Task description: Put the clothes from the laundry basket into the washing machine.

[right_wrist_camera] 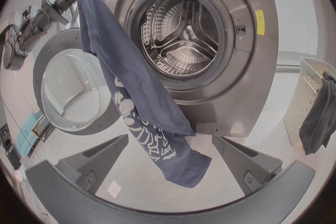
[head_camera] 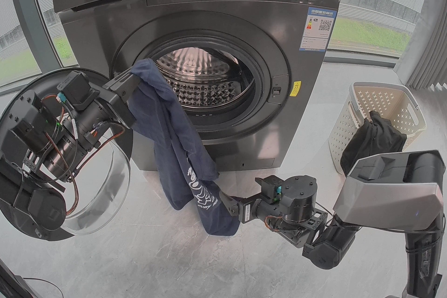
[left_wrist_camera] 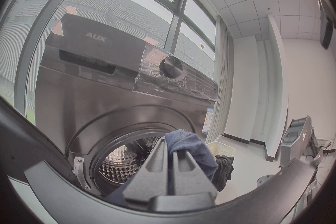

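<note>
We find the left claw (head_camera: 132, 78) clamped on a blue shirt (head_camera: 173, 131) hanging before the washing machine (head_camera: 284, 24) opening; the right claw (right_wrist_camera: 169, 138), spread wide, sits by its hem.

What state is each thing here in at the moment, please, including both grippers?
Washer door, open, swung to the left.
Drum, no clothes visible inside.
Blue shirt, hanging in front of the opening.
Left gripper, shut on the shirt's top.
Right gripper, open, by the shirt's lower end.
Laundry basket, upright on the floor.
Dark garment, draped over the basket's rim.
</note>
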Available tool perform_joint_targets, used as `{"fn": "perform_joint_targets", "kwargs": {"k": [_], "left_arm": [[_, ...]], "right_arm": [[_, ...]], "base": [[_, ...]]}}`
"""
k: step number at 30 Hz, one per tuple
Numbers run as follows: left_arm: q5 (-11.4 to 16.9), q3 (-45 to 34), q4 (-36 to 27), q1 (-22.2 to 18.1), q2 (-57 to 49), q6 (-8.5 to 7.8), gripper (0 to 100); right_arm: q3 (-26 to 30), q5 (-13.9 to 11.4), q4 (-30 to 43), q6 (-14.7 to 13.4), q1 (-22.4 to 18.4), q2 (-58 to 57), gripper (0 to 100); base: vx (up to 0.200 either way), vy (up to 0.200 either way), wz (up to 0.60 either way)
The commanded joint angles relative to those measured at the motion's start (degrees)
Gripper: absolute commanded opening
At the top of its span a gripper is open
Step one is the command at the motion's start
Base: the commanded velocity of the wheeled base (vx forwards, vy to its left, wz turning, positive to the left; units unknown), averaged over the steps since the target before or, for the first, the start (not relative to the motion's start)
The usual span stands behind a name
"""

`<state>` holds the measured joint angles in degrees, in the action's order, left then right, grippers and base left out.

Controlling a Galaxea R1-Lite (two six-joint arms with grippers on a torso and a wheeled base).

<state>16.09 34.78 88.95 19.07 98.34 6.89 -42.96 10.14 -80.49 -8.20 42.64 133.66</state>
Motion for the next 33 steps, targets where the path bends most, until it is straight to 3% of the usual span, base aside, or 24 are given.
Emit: {"fn": "perform_joint_targets", "kwargs": {"k": [1,8,10,16,21,29,33], "left_arm": [[0.0,0.9,0.0,0.2,-1.7,0.58,0],[0.0,0.7,0.0,0.4,-1.6,0.85,0],[0.1,0.4,0.0,0.5,-1.6,1.29,0],[0.1,-0.1,0.0,0.6,-1.7,1.46,0],[0.1,-0.2,0.0,1.0,-1.2,1.37,0],[0.1,-0.2,0.0,1.2,-1.1,1.46,0],[0.1,-0.2,0.0,1.2,-1.2,1.46,0]], "right_arm": [[-3.6,0.1,0.3,0.3,-0.5,5.8,100],[-11.6,0.0,1.2,1.8,-0.4,10.7,100],[-18.4,-0.1,4.0,2.2,-0.7,13.6,100],[-30.2,0.0,7.8,2.2,-3.0,17.8,100],[-33.9,0.0,9.5,2.3,-2.4,19.1,100],[-34.3,0.1,9.1,2.8,1.2,20.0,100],[-35.7,0.8,9.3,2.8,1.0,20.2,100]], "base": [[0.000,0.000,0.00],[0.000,0.000,0.00],[0.000,0.000,0.00],[0.000,0.000,0.00],[0.000,0.000,0.00],[0.000,0.000,0.00],[0.000,0.000,0.00]]}}
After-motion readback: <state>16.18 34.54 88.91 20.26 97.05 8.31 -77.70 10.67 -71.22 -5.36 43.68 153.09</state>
